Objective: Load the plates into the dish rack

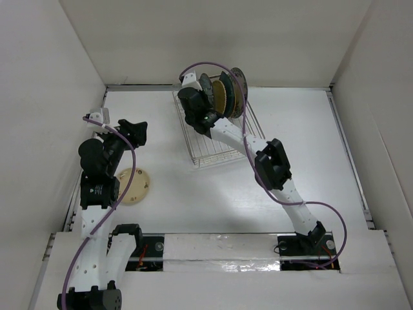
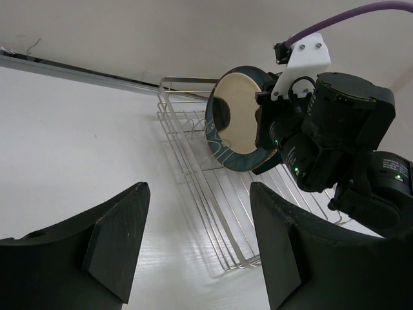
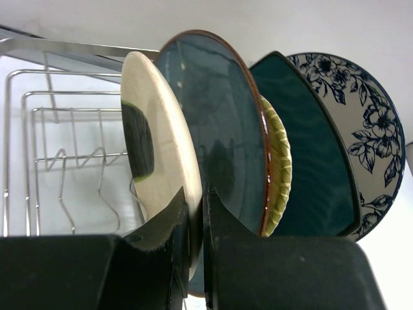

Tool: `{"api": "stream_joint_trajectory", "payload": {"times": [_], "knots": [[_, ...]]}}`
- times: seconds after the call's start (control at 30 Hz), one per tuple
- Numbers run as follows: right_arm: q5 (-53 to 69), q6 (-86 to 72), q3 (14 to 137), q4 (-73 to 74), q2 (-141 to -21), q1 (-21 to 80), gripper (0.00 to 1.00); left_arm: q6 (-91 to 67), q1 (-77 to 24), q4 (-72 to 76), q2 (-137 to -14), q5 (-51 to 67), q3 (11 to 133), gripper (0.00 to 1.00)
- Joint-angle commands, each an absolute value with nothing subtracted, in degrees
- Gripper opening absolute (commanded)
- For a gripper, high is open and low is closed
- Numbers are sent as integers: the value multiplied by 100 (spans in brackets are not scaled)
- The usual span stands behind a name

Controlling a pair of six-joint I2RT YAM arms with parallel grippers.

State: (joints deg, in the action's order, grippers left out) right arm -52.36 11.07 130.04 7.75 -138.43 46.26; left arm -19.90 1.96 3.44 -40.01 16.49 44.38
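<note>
No text, label, brand, number or sign can be read on the plates (image 3: 219,129), the dish rack (image 1: 213,152) or the tabletop (image 1: 310,161), in any view.

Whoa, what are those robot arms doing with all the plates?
The right gripper is pinching the rim of a cream plate and holding it upright at the dish rack. It sits right beside four other plates standing in a row there. The left gripper is open and holds nothing. A second cream plate lies flat on the table by the left arm, not yet loaded.
</note>
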Motion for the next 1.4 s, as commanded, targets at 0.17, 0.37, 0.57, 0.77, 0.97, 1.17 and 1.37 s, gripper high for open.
{"api": "stream_joint_trajectory", "payload": {"times": [0.17,0.37,0.57,0.77,0.97,1.17,1.37], "knots": [[-4711,379,13008,721,-13913,4544,0,-2013,193,527,-4034,1767,4579,60],[-4658,203,13008,905,-13983,4491,4,-2013,193,536,-4078,1749,4570,60],[-5422,351,11877,-244,-13220,4438,0,-2013,193,545,-4113,1758,4562,60],[-5924,536,11672,-650,-12718,4438,0,-2021,193,545,-4113,1775,4562,60],[-5775,177,12084,-255,-13130,4386,0,-2021,193,545,-4140,1775,4562,60],[-5292,-209,12568,228,-13657,4333,0,-2021,193,545,-4122,1775,4562,60],[-5010,-413,12454,264,-13720,4333,0,-2021,193,536,-4131,1758,4562,60]]}}
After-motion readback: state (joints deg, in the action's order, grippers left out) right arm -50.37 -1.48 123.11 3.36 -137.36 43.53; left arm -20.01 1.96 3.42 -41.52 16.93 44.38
